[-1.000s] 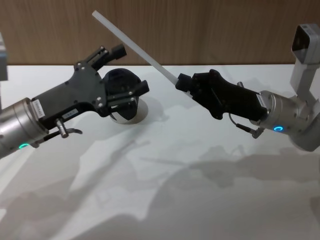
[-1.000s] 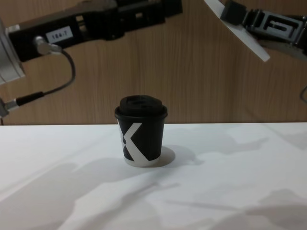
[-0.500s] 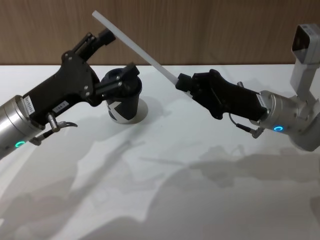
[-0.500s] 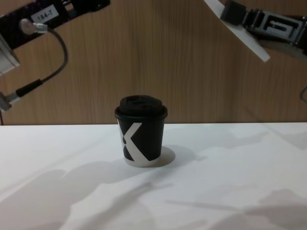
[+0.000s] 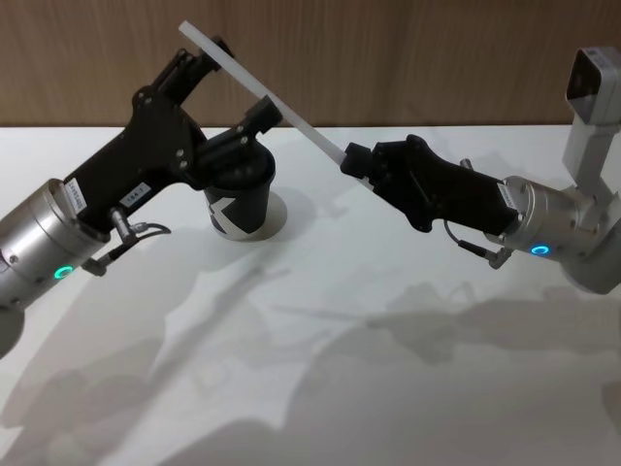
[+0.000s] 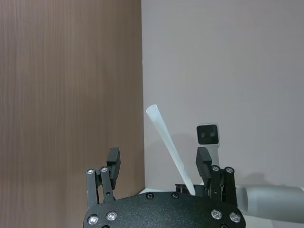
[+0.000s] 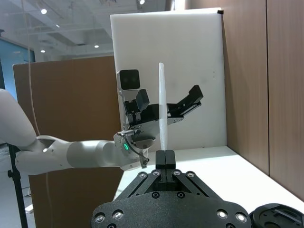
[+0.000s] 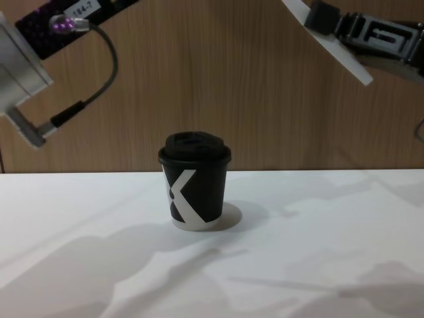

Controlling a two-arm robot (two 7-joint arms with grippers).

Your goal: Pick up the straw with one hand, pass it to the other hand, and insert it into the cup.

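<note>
Step in hand: the hand-over, judged about halfway through.

The white straw (image 5: 281, 102) is held in the air, well above the table (image 5: 388, 369). It slants from its low end on the right up to its free tip on the left.

Right gripper (image 5: 355, 163): shut on the straw close to its low end. In the right wrist view the pads are seen pinched together at the straw's base. In the chest view a short stub is seen jutting out beyond the grip.

Left gripper (image 5: 241, 78): spread wide, nothing gripped. One finger is placed on each side of the straw's upper half. In the left wrist view the straw is seen between the fingers, nearer one than the other. Whether that finger is touched cannot be told.

The black paper cup (image 8: 194, 182) stands upright on the table with its domed lid on and its white X mark facing the chest camera. In the head view it is partly hidden behind the left gripper. It is well below the straw.

Next move, as judged:
- The left fingers are to be closed on the straw, better once it is centred between them.
- Only then should the right grip be let go.
- The straw must then be swung upright and its low end brought down onto the lid's opening, which cannot be made out clearly here.
- With a hold this high, a long free end is left below, so a small tilt would be carried far at the tip.
</note>
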